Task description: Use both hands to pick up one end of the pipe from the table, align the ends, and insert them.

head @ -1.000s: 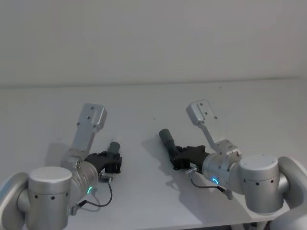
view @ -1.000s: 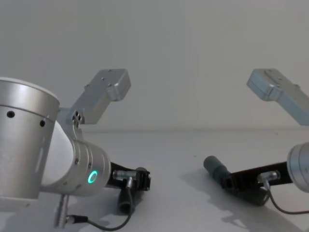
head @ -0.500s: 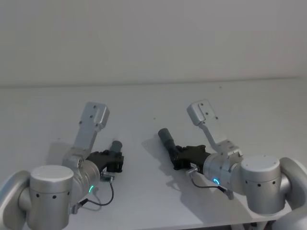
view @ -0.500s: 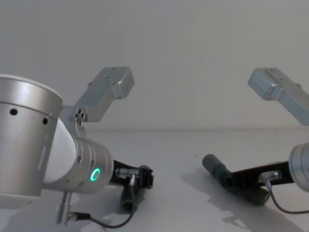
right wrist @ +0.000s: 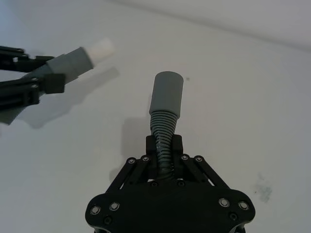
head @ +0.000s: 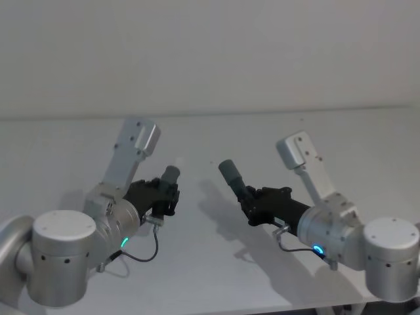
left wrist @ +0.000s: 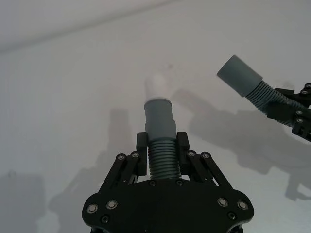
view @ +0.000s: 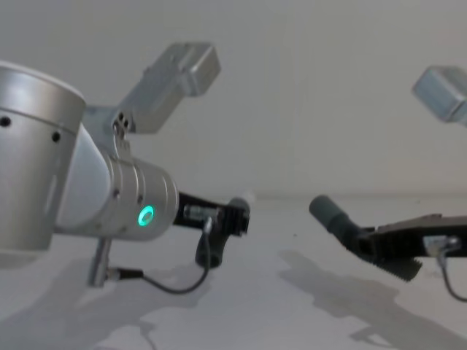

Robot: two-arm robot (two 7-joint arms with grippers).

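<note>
Left end effector (head: 169, 197) clamps the left pipe (head: 171, 175), right end effector (head: 249, 206) the right pipe (head: 231, 174); both have risen off the bench (head: 210, 269), cuffs (left wrist: 239, 75) nearly facing, apart.

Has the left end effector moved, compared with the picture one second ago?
Yes. In the head view the left end effector with its pipe piece has moved closer to the far edge of the table and slightly toward the robot's right.

a plain whitish-grey wall (head: 210, 52) stands upright across the whole background
</note>
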